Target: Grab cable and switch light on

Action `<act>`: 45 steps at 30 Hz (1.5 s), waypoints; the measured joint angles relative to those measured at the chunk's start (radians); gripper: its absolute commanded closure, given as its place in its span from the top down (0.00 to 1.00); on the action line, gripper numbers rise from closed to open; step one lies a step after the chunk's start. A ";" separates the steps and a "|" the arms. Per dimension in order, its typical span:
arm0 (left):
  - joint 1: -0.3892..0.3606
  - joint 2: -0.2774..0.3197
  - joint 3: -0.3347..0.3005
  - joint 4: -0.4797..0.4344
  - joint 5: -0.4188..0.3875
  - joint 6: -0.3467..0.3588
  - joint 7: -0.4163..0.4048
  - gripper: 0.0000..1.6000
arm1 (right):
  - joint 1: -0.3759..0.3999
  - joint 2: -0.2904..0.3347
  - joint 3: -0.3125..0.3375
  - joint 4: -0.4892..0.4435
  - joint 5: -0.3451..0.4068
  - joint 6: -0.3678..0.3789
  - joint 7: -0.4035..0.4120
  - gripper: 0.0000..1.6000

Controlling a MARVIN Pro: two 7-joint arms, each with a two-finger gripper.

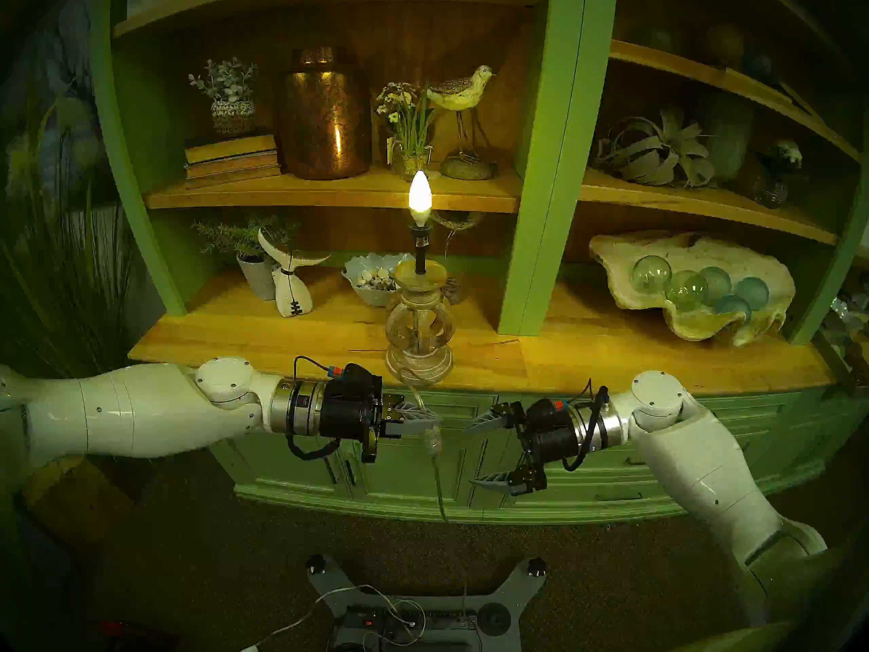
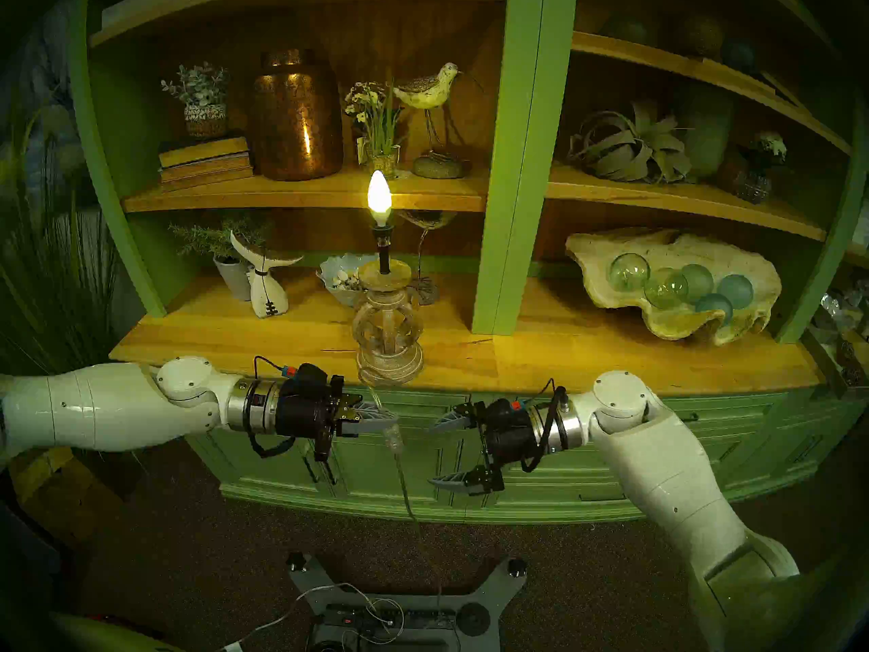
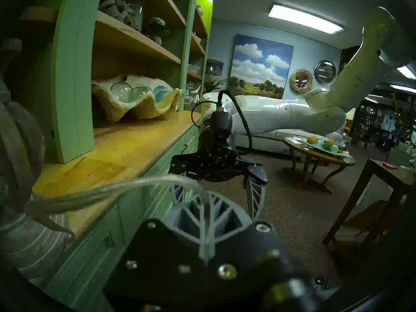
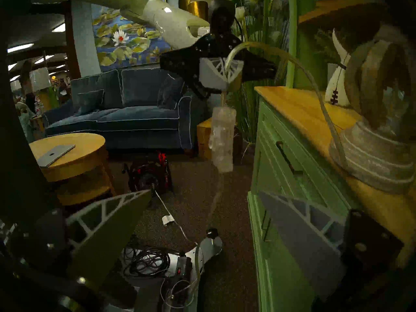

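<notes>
The light [image 1: 420, 195] glows bright on its black stem above the carved whitewashed lamp base [image 1: 418, 326], at the counter's front edge; it also shows in the head right view [image 2: 379, 192]. The clear cable [image 3: 135, 185] runs from the base over the edge and hangs to the floor. My left gripper [image 1: 425, 416] is shut on the cable just above the clear switch block [image 1: 432, 438]. The block hangs free in the right wrist view [image 4: 221, 138]. My right gripper [image 1: 471, 454] is open and empty, just right of the block, not touching it.
The green cabinet [image 1: 470, 496] with a wooden counter [image 1: 611, 354] stands close ahead. A copper-brown jar [image 1: 324, 119], a white whale-tail figure [image 1: 291, 284], a shell bowl [image 1: 371, 279] and a giant clam shell [image 1: 696, 284] sit on the shelves. A black power strip [image 1: 409, 620] and white looped wire [image 1: 348, 594] lie below.
</notes>
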 measured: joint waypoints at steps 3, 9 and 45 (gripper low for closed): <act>0.000 0.000 0.000 0.000 0.000 0.000 0.001 0.00 | -0.045 0.036 0.022 -0.004 0.000 -0.012 -0.001 1.00; 0.000 0.000 0.002 0.000 0.001 0.000 0.002 0.00 | -0.123 0.096 0.053 -0.015 -0.006 -0.034 -0.026 1.00; 0.004 0.000 0.004 0.001 0.003 0.001 0.010 0.00 | -0.563 0.201 0.199 -0.116 0.025 -0.145 -0.280 1.00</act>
